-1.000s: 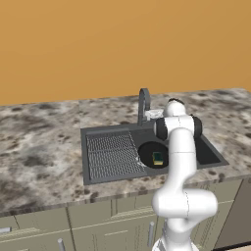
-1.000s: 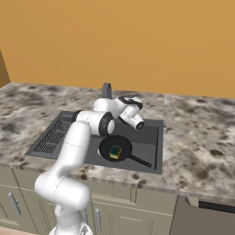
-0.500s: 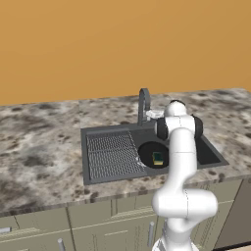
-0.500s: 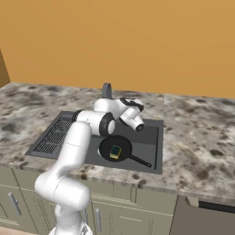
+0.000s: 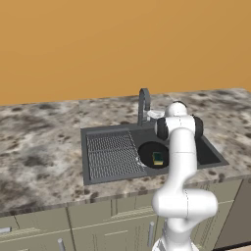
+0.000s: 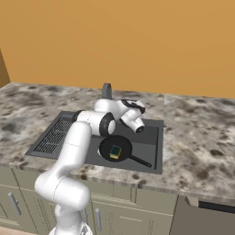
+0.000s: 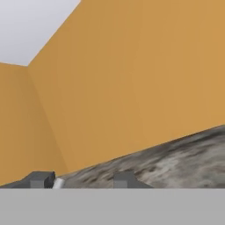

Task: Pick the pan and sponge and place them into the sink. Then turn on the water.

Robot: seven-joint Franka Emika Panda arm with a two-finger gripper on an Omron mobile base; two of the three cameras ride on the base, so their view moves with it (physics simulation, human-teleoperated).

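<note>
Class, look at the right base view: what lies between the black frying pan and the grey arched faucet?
In the right base view, the robot's white arm crosses between the round black frying pan and the grey arched metal faucet, above bare dark sink floor.

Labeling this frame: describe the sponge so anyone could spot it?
Find the dark sink in the speckled counter. In its basin lies a round black pan, and the sponge rests inside: a small green-topped yellow block, the only bright thing there.

An orange wall (image 5: 122, 44) rises behind a speckled granite counter (image 5: 39, 152) over grey-green cabinets (image 5: 98, 230)
</note>
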